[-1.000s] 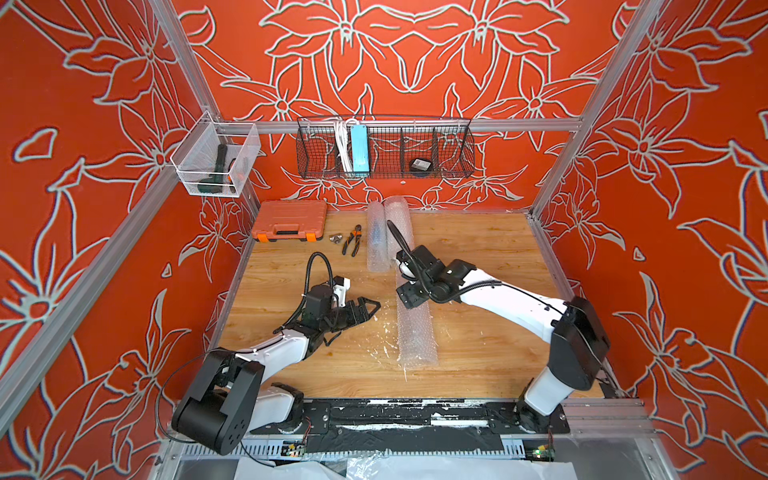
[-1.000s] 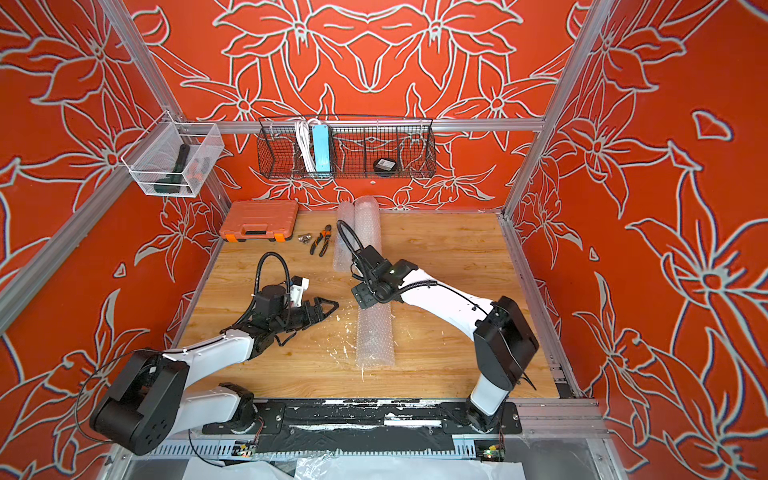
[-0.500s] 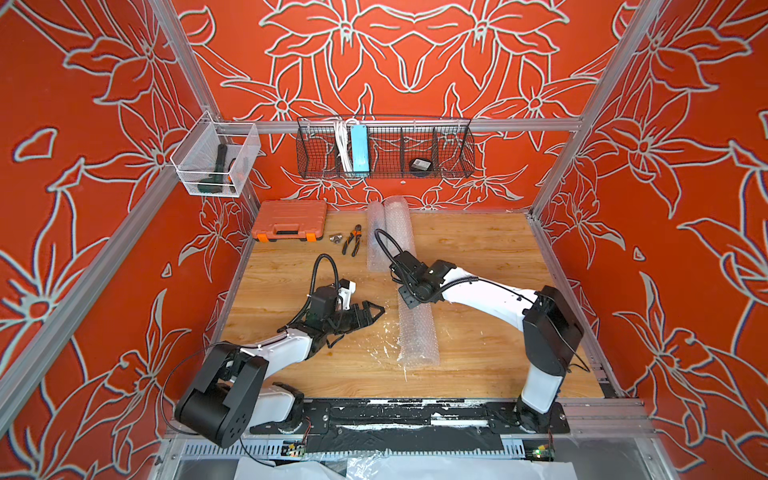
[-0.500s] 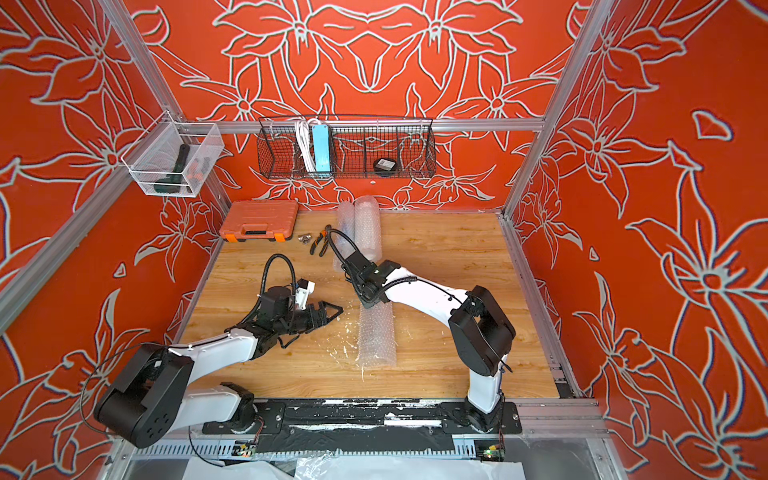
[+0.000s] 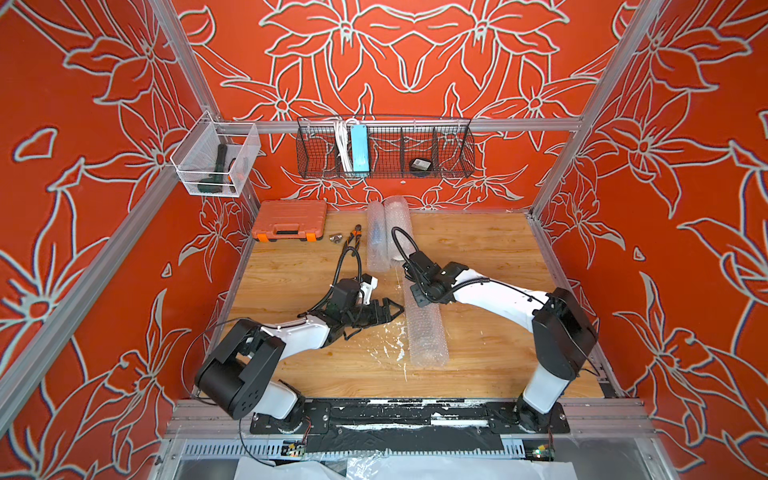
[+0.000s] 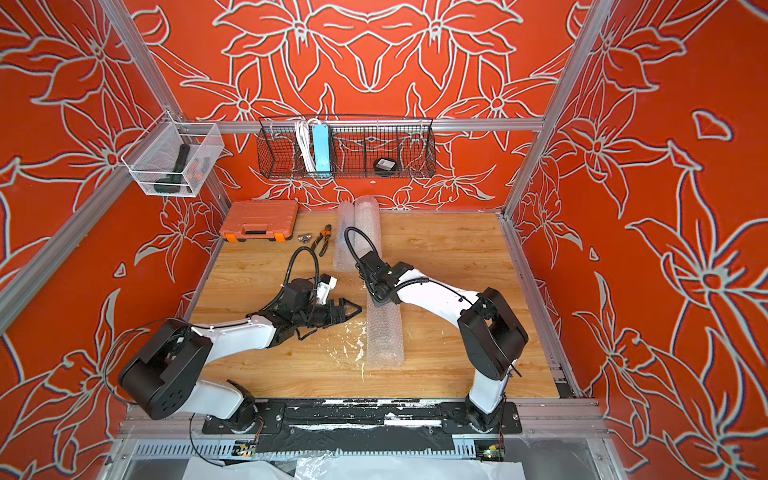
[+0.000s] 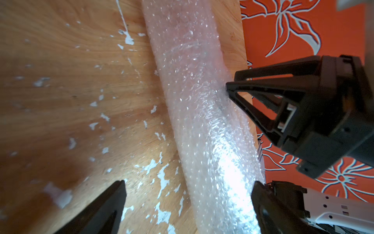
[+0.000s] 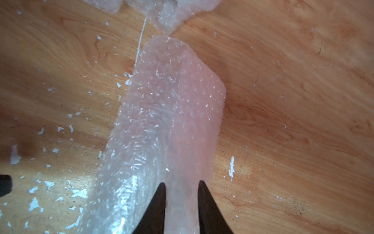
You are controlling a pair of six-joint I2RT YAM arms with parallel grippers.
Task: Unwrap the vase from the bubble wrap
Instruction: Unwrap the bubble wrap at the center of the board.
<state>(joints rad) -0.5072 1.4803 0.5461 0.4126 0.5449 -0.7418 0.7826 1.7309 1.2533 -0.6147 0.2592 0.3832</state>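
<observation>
A long roll of clear bubble wrap lies lengthwise on the middle of the wooden table. The vase is hidden; only a faint pink outline shows through the wrap. My right gripper bears down on the roll's far end. Its narrow jaws are closed on an outer layer of the wrap. In the left wrist view the right gripper pinches the roll's far side. My left gripper stands wide open just left of the roll, holding nothing.
Two more bubble-wrap rolls lie at the back centre. Left of them are pliers and an orange tool case. A wire basket and a clear bin hang on the back wall. White flecks dot the table.
My right arm has drawn back and come down onto the roll's far end, and its jaws have narrowed onto the wrap. The left gripper has edged right toward the roll, still open.
</observation>
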